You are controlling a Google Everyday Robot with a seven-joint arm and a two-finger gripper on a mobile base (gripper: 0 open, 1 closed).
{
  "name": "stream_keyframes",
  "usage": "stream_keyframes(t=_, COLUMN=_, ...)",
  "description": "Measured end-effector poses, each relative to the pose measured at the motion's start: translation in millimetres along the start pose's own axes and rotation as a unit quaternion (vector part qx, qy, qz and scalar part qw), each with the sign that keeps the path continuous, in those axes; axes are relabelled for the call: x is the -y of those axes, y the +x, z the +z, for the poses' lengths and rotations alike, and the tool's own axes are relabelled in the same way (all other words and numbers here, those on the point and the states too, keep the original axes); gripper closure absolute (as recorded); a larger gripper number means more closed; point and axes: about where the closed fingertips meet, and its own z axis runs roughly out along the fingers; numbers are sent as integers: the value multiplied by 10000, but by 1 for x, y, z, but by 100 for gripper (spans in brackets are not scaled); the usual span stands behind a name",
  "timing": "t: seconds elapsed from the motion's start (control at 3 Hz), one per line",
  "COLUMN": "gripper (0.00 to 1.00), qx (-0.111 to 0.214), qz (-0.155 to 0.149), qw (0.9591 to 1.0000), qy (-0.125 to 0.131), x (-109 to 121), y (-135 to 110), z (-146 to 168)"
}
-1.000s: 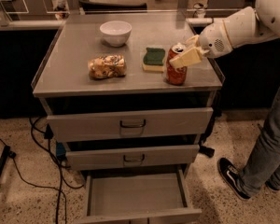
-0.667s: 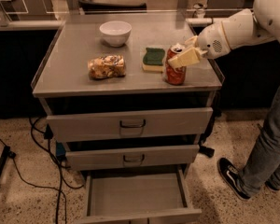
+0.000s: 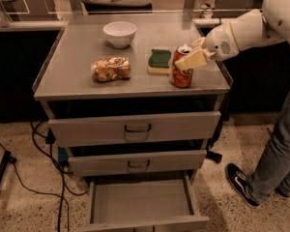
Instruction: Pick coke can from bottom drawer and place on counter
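Well, the can [image 3: 182, 77] is already out of the drawer and stands upright on the tabletop [image 3: 72, 79], near the front right corner and just beside a green sponge [image 3: 159, 59]. The gripper [image 3: 186, 56] reaches in from the right on its white arm, and its jaws pinch the can near the top, one pale finger [image 3: 193, 59] slanting across the red side. Further left on the tabletop lie a crinkled snack bag [image 3: 111, 69] and, behind it, a white bowl [image 3: 120, 34]. Down below, the bottom drawer [image 3: 140, 202] is pulled open, showing its grey floor. A person's jeans leg [image 3: 280, 149] and dark shoe [image 3: 239, 182] are at the right.
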Motion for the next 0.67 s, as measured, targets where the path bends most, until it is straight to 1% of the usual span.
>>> stream_keyframes(t=0.33, gripper=82, qx=0, qz=0, qw=10000, qy=0, x=0, y=0, z=0)
stream_keyframes(t=0.67, gripper=57, qx=0, qz=0, qw=10000, qy=-1, x=0, y=0, z=0)
